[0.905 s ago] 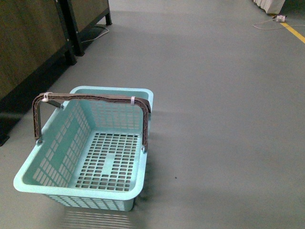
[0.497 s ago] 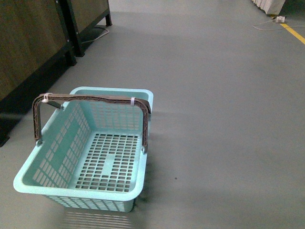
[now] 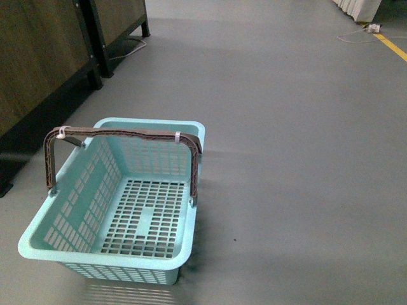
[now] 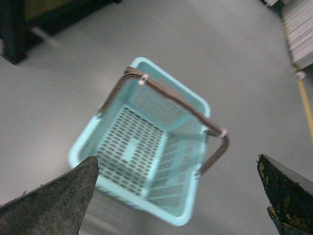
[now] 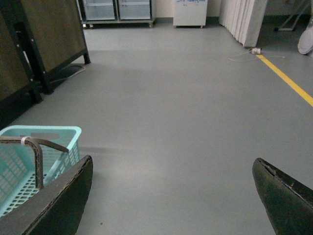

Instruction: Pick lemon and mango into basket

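Note:
The pale mint-blue basket (image 3: 180,235) stands empty on the grey floor at the lower left of the front view, its brown handle (image 3: 121,133) raised upright with white ties on it. From high above, the left wrist view looks down into the basket (image 4: 182,215), and my left gripper (image 4: 178,193) is open with nothing between its fingers. My right gripper (image 5: 172,196) is open over bare floor, with the basket (image 5: 73,132) off to one side of it. Neither gripper shows in the front view. The lemon and the mango are out of view.
A dark wooden cabinet on black legs (image 3: 44,57) stands along the left, close behind the basket. A yellow floor line (image 5: 286,81) and a white cable (image 5: 244,56) lie far off to the right. Glass-door units (image 5: 117,10) line the far wall.
The front view has shifted slightly: the basket sits a little lower in the frame than before. The basket's handle and contents look the same.

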Robot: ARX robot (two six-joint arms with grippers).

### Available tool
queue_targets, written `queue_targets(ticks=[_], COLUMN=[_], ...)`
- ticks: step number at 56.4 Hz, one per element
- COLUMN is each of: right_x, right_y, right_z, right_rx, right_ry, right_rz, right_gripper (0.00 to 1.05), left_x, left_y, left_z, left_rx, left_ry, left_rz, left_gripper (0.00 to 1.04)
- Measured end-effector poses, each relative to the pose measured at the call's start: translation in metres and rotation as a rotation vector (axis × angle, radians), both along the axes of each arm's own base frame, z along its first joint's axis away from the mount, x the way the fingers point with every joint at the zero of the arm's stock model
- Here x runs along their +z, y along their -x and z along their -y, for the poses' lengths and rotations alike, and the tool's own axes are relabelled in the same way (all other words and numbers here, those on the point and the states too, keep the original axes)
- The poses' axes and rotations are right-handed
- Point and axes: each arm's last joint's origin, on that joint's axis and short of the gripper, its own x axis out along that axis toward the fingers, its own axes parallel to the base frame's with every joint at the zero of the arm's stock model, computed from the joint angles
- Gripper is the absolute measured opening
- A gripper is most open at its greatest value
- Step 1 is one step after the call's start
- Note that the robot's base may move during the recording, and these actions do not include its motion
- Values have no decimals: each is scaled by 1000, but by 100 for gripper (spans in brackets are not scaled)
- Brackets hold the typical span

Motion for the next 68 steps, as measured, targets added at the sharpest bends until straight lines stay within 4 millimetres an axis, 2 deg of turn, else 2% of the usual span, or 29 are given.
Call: queue_targets(ticks=[5,10,19,25,29,37,54,68], right_x=[0,0,0,0,0,0,0,0], right_y=[0,0,0,0,0,0,0,0], right_z=[0,0,0,0,0,0,0,0], right_rx=[0,0,0,0,0,0,0,0], right_ry=[0,0,0,0,0,0,0,0], right_rz=[0,0,0,0,0,0,0,0], right_gripper=[96,96,96,96,96,96,96,96], left_x=[2,-4,-28,-43,-60,-87,-118,-133], left_y=[-26,-54,-106,-130,-156,-188,-255,-289], left_z=[3,11,32,40,45,51,65,70], left_rx=[11,36,101,139,182,238,279,290], left_ry=[151,255,420,478,526,568,605,611], left_rz=[-21,-63,-157,-198,-243,-314,-375,-393], left_gripper=[98,98,98,98,98,98,98,98])
